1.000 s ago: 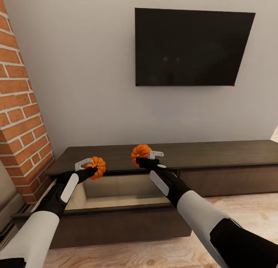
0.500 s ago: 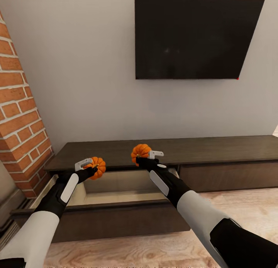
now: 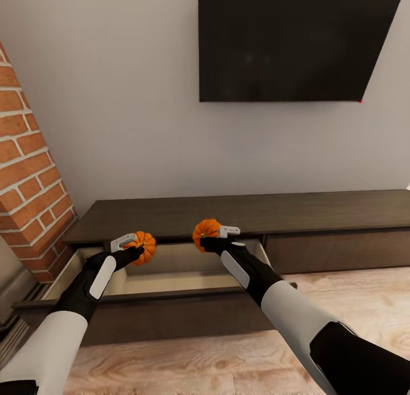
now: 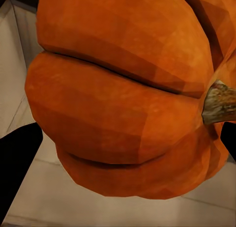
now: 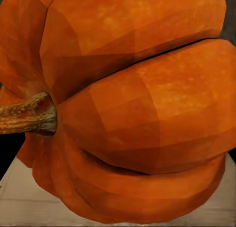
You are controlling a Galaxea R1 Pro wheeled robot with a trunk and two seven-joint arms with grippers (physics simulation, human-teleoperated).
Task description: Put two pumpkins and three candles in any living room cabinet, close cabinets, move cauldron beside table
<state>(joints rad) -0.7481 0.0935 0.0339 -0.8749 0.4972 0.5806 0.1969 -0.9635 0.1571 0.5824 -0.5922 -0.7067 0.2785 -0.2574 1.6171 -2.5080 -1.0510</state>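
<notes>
Each of my grippers holds a small bright-orange ribbed pumpkin. My left gripper is shut on one pumpkin, hanging over the left part of the open drawer of the long dark-brown cabinet. My right gripper is shut on the other pumpkin, held above the drawer's back right area near the cabinet top edge. Up close, the left pumpkin and the right pumpkin show their stems, with pale beige drawer floor behind them. The candles, cauldron and table are out of view.
A black TV hangs on the grey wall above the cabinet. A red brick column stands at the left beside the cabinet end. Light wood floor runs in front of the pulled-out drawer front.
The whole view has shifted as I tilted downward. Both grippers, still holding their pumpkins, now sit lower against the open drawer; the right pumpkin has come down from above the cabinet top.
</notes>
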